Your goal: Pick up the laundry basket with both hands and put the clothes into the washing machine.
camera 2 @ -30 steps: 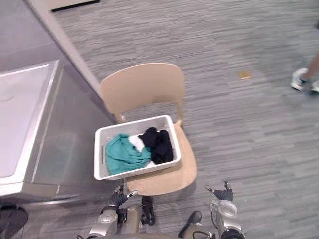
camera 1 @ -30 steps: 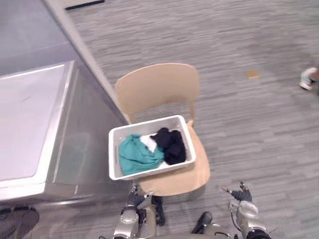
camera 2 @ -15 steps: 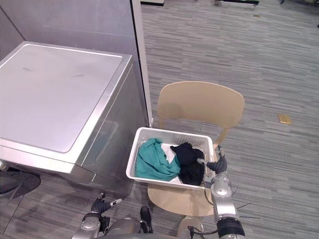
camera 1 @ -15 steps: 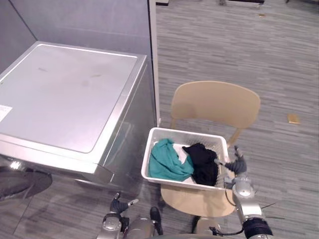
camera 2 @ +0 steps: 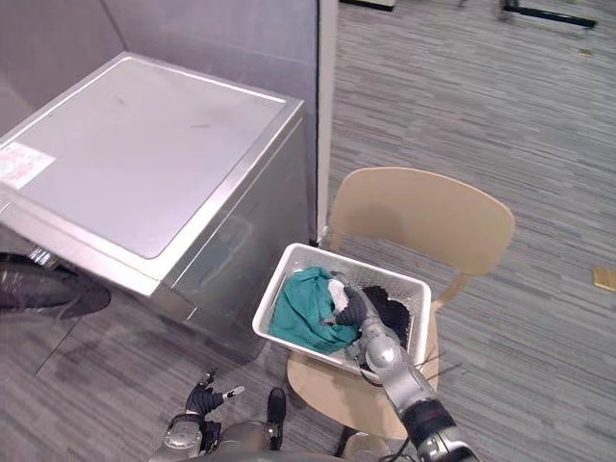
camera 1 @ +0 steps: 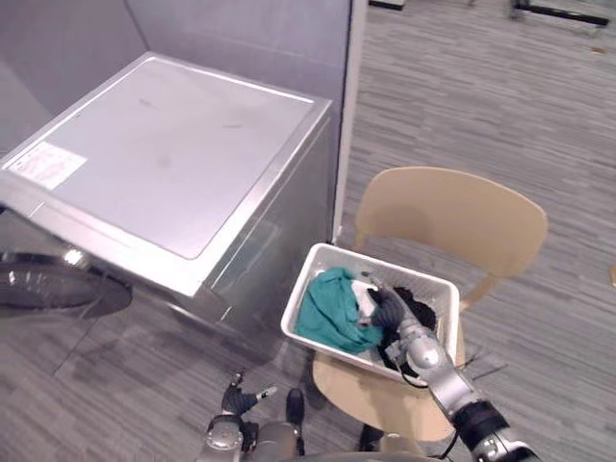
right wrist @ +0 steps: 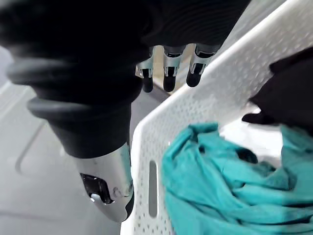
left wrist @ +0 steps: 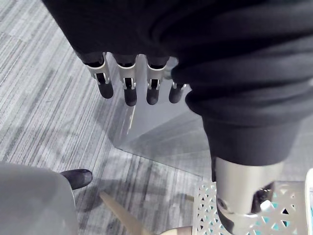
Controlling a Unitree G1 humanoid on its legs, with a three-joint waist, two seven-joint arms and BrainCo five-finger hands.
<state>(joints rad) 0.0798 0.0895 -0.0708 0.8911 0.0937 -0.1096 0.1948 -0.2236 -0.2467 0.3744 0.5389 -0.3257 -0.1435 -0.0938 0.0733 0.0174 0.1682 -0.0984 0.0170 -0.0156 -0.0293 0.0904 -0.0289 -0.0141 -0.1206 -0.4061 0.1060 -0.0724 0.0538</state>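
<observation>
Each hand, the right hand (right wrist: 166, 73) and the left hand (left wrist: 128, 83), has silver fingers (left wrist: 104, 78) with small slots and dark rounded tips, a smooth silver thumb (right wrist: 110, 192) and a dark ribbed cover (left wrist: 234, 73) over back and wrist. The right arm (camera 1: 435, 364) is a silver-grey tube with a black collar.

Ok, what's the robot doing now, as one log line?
basket: on chair, beside washing machine | clothes: in basket | right hand: open, above clothes | left hand: open, low, holding nothing
</observation>
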